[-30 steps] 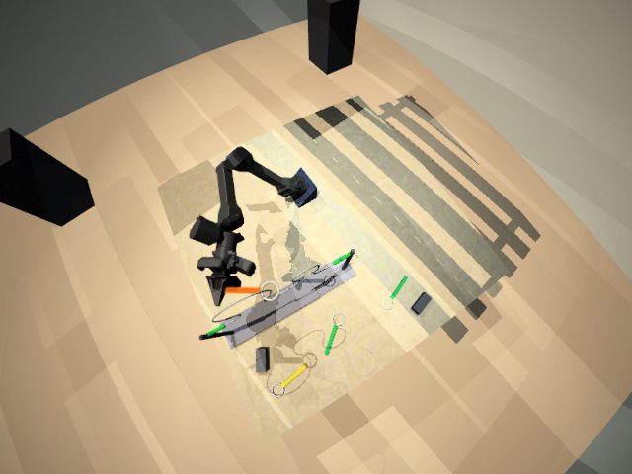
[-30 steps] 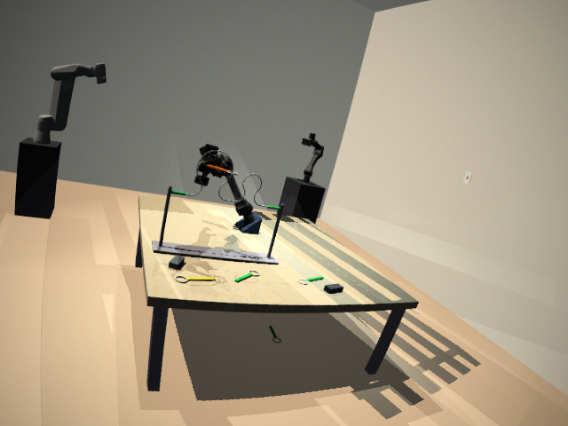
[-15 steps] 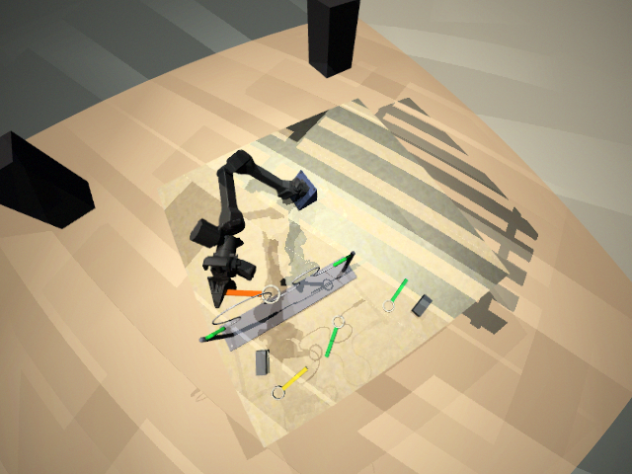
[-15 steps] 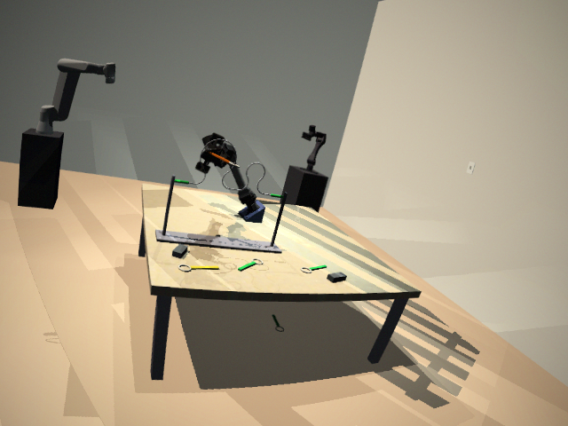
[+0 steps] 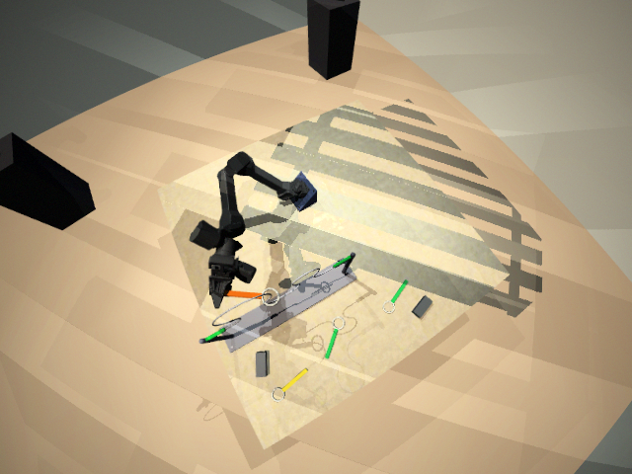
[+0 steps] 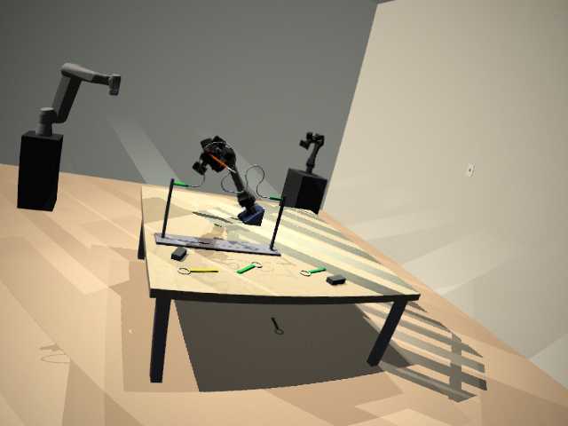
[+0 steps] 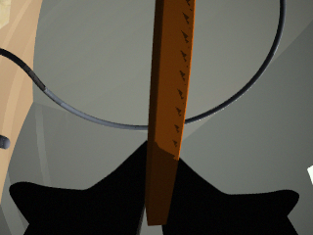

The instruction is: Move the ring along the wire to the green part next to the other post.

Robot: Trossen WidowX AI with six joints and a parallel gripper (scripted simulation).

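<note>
My gripper (image 5: 217, 301) (image 7: 154, 147) is shut on the orange handle (image 5: 246, 294) (image 6: 218, 161) (image 7: 171, 73), high above the table. The handle's ring (image 5: 270, 296) is away from the fingers, around the middle stretch of the wire as far as the top view shows; it is outside the wrist view. Whether ring and wire touch is too small to tell. The grey wire (image 6: 255, 166) (image 7: 93, 118) curves past the handle and fingers. Its green ends (image 5: 214, 334) (image 5: 343, 262) (image 6: 180, 184) (image 6: 276, 198) adjoin the left post (image 6: 168, 209) and right post (image 6: 278, 223).
The posts stand on a grey base (image 5: 242, 341). In front lie a yellow-handled ring (image 5: 294, 379) (image 6: 204, 270), two green-handled rings (image 5: 332, 343) (image 5: 399, 291) and two dark blocks (image 5: 262, 362) (image 5: 422, 306). Other arms stand on pedestals (image 6: 38, 171) (image 6: 304, 190) beyond the table.
</note>
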